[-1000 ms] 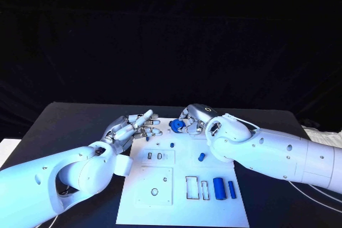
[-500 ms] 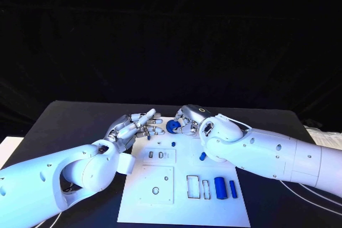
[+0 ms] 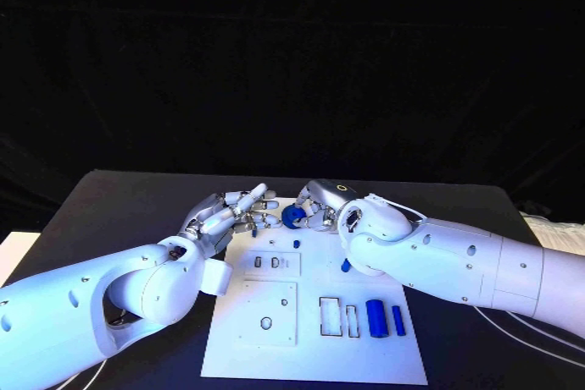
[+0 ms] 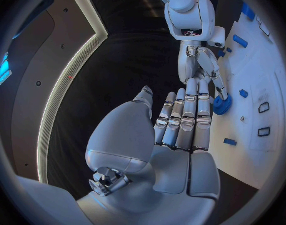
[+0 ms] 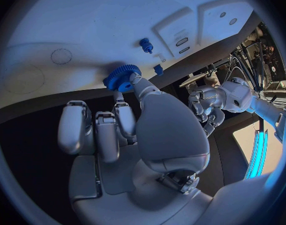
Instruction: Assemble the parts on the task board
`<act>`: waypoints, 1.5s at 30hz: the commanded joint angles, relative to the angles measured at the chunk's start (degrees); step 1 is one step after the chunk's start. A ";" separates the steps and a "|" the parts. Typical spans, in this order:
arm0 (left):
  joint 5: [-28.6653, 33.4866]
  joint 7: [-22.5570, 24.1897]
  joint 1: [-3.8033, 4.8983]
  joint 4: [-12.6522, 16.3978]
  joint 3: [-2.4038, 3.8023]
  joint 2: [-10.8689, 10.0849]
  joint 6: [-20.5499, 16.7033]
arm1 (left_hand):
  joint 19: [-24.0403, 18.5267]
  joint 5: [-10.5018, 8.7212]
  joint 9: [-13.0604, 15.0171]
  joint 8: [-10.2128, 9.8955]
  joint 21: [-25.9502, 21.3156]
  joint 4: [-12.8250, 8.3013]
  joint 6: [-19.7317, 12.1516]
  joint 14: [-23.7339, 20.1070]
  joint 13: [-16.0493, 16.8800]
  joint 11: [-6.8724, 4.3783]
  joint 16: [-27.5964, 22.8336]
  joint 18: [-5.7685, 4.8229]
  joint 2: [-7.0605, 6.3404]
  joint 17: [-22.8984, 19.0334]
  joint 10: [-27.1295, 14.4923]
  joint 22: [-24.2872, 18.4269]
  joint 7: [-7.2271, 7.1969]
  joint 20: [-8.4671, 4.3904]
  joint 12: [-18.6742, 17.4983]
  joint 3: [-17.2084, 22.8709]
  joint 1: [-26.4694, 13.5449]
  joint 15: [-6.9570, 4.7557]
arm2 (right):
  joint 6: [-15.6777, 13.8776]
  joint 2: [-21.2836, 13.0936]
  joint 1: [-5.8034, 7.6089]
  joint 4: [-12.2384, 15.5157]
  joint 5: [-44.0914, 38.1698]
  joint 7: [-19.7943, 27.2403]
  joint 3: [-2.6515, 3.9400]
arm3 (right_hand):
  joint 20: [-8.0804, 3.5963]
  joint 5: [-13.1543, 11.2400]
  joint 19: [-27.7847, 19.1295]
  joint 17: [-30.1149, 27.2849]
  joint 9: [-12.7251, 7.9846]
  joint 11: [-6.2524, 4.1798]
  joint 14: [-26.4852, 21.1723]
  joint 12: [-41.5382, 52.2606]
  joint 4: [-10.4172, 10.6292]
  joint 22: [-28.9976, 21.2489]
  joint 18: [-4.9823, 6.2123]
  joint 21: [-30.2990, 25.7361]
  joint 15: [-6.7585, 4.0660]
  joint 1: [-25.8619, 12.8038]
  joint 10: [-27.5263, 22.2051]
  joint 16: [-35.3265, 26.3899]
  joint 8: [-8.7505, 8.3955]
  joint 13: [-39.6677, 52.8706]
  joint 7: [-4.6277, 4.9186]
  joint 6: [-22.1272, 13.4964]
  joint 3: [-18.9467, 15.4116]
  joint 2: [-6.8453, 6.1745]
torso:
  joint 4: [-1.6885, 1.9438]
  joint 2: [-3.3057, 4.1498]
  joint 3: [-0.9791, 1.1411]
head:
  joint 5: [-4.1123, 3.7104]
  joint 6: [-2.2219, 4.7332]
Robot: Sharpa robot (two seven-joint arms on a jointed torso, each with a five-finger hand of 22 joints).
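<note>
In the head view my right hand pinched the blue gear over the task board's far edge at mid-frame; my left hand, fingers extended and empty, hovered just left. Two blue pegs lay lower right on the board.

In my left wrist view, the gear sat just past my fingertips.

In my right wrist view, the gear was at the board's edge.

One white task board on one black bench; two hands, left hand and right hand; one blue gear; two blue cylinders side by side; three small blue pegs
</note>
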 commanded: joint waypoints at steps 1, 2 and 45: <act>0.05 0.29 0.05 0.10 0.04 0.17 1.22 | -0.22 0.09 -0.01 -0.20 -0.20 -0.03 -0.32 -0.37 -0.06 0.26 0.35 0.17 0.40 0.09 -0.26 -0.09 0.67 0.19 -0.17 -0.17 0.13 0.03 | 0.78 0.19 -0.05 -0.11 -0.36 0.69 -0.06 | 0.37 -0.34 0.00 10.21 0.01 -0.02 4.94 -0.94 0.16 -0.14 -0.54 -0.03 0.13 -0.65 -0.83 -0.23 -0.80 -0.72 0.30 -0.81 0.25 -0.24 | 0.02 0.00 0.00 | -0.18 -0.19; 0.05 0.28 0.05 0.10 0.04 0.18 1.22 | -0.22 0.09 -0.01 -0.20 -0.20 -0.03 -0.32 -0.37 -0.06 0.26 0.35 0.17 0.40 0.09 -0.26 -0.09 0.67 0.19 -0.17 -0.17 0.13 0.03 | 0.77 0.22 -0.05 -0.15 -0.34 0.72 -0.07 | 0.43 -0.40 -0.03 10.22 -0.03 0.06 4.94 -1.25 0.18 -0.19 -0.54 -0.05 0.20 -0.69 -1.02 -0.23 -0.95 -0.96 0.38 -1.00 0.29 -0.30 | 0.03 0.00 0.00 | -0.17 -0.19; 0.05 0.11 0.04 -0.25 0.04 0.30 1.27 | -0.23 0.09 -0.01 -0.30 -0.20 -0.22 -0.38 -0.50 -0.06 0.28 0.45 0.17 0.45 0.29 -0.31 -0.12 0.70 0.21 -0.26 -0.16 0.34 0.05 | -1.92 0.22 -0.18 0.16 1.17 1.78 -0.37 | 1.46 -2.41 -1.06 9.22 -0.60 1.18 4.68 -7.95 0.53 -1.94 -0.18 -1.02 1.21 -1.09 -4.74 -0.92 -4.17 -6.24 1.61 -4.59 1.03 -1.02 | -0.03 0.03 0.05 | -0.36 -0.63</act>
